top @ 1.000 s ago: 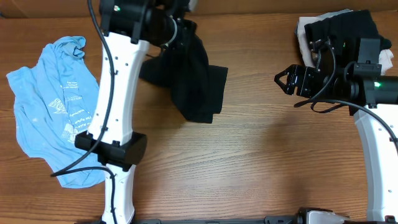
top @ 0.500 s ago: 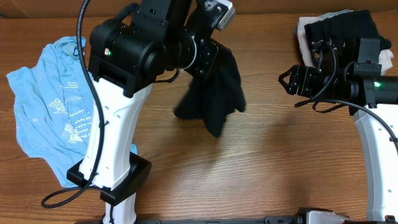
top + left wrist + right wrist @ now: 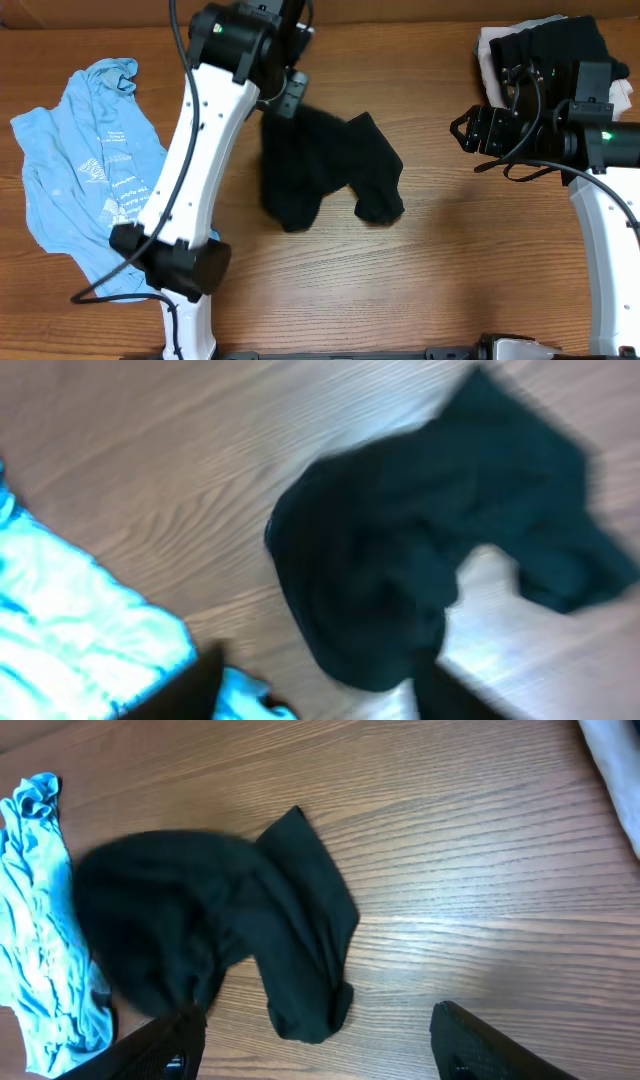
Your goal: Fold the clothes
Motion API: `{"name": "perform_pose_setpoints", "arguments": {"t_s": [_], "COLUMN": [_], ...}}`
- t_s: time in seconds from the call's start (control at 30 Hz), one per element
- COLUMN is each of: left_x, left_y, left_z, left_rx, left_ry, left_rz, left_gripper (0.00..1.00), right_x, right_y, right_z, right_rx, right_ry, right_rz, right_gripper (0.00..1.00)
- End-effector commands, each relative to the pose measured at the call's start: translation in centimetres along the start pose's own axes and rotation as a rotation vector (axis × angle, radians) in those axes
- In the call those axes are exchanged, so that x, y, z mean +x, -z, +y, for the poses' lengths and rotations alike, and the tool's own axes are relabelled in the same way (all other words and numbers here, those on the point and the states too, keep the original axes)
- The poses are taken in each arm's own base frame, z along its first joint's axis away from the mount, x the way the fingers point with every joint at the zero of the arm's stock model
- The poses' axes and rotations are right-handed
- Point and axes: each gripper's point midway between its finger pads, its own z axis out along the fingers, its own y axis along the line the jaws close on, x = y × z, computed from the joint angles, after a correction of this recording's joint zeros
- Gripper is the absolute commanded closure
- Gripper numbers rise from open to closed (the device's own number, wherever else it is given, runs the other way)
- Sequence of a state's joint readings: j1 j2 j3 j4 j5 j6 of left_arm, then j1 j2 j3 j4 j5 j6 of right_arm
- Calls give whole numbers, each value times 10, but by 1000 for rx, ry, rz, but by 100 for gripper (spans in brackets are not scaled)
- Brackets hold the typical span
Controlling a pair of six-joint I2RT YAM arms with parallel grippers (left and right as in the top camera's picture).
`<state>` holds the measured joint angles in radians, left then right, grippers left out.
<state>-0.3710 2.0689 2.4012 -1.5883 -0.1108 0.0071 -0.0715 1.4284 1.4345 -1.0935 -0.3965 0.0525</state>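
Observation:
A crumpled black garment [image 3: 320,170] is still falling onto the wooden table's middle, free of both grippers. It also fills the left wrist view [image 3: 420,550] and shows in the right wrist view [image 3: 210,920]. My left gripper [image 3: 290,95] hovers above the garment's far-left edge, and its blurred fingers [image 3: 195,685] stand apart with nothing between them. A light-blue T-shirt [image 3: 85,170] with white print lies spread at the left. My right gripper [image 3: 462,130] is open to the right of the black garment, well apart from it.
A stack of white and black clothes [image 3: 545,45] sits at the back right, behind the right arm. The left arm's white link [image 3: 185,190] reaches across the blue T-shirt's right edge. Bare wood lies between the black garment and the right gripper.
My left gripper has opened and let go of the black garment, which is still dropping onto the table. The left arm swung back toward the left. The right arm barely moved.

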Motion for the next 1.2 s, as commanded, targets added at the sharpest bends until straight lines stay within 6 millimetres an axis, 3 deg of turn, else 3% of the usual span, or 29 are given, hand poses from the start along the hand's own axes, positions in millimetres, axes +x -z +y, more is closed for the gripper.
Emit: {"name": "perform_pose_setpoints", "arguments": {"t_s": [0.0, 0.1, 0.23, 0.37, 0.5, 0.8, 1.17], "left_x": [6, 2, -1, 8, 30, 86, 92], "left_y": [-35, -36, -31, -35, -55, -121, -137], "left_z": [30, 25, -5, -30, -47, -48, -50], "left_rx": [-83, -16, 138, 223, 254, 225, 182], "left_ry": [33, 34, -79, -184, -275, -238, -28], "left_rz": [70, 54, 30, 64, 149, 357, 379], "left_gripper": [0, 0, 0, 0, 2, 13, 36], "right_x": [-8, -8, -9, -11, -10, -10, -11], "right_y": [14, 14, 14, 14, 14, 14, 14], "right_z": [5, 5, 5, 5, 5, 4, 4], "right_rx": [3, 3, 2, 2, 2, 7, 9], "right_ry": [14, 14, 16, 18, 17, 17, 18], "right_rz": [-46, -46, -51, -55, -53, -53, -57], "right_gripper": [24, 24, 24, 24, 24, 24, 24]}}
